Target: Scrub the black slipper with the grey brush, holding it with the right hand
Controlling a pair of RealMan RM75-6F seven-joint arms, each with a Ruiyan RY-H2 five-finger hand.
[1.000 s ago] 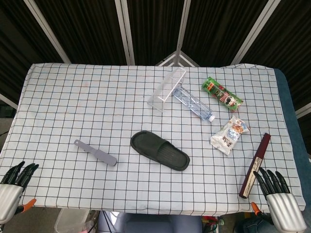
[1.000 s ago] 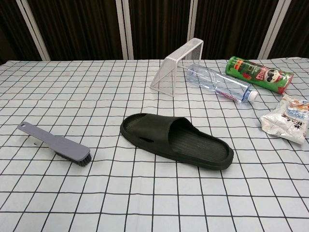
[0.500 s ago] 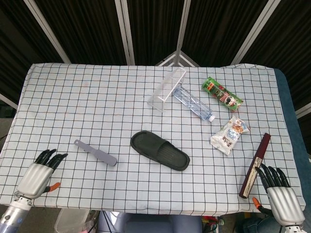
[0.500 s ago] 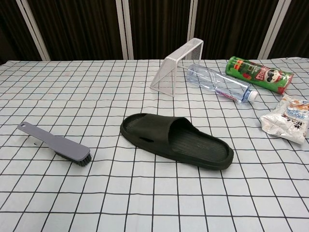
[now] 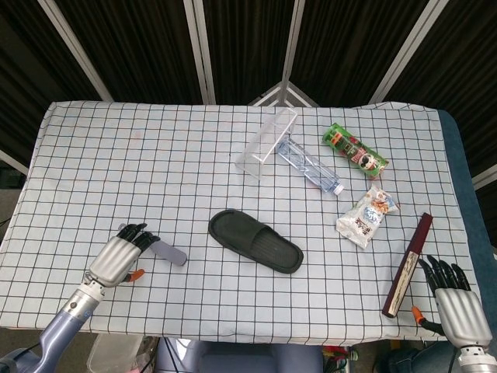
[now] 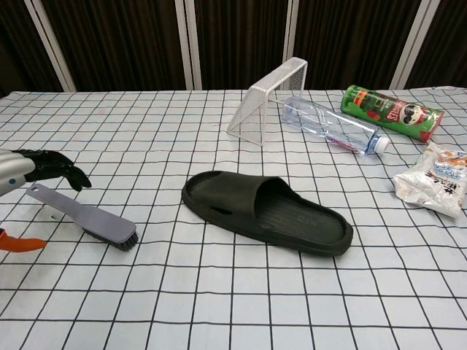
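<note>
Since half a second ago the left robot hand (image 5: 118, 255) has come in over the handle of the grey brush (image 6: 86, 217), fingers apart, gripping nothing. Just beyond the brush's bristle end lies the black slipper (image 5: 255, 240). Open and empty, the right robot hand (image 5: 453, 300) hovers over the table's near right corner.

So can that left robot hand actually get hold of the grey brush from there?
Probably yes. The left robot hand hovers right over the grey brush handle, fingers apart, with nothing in between; the black slipper lies well aside.
</note>
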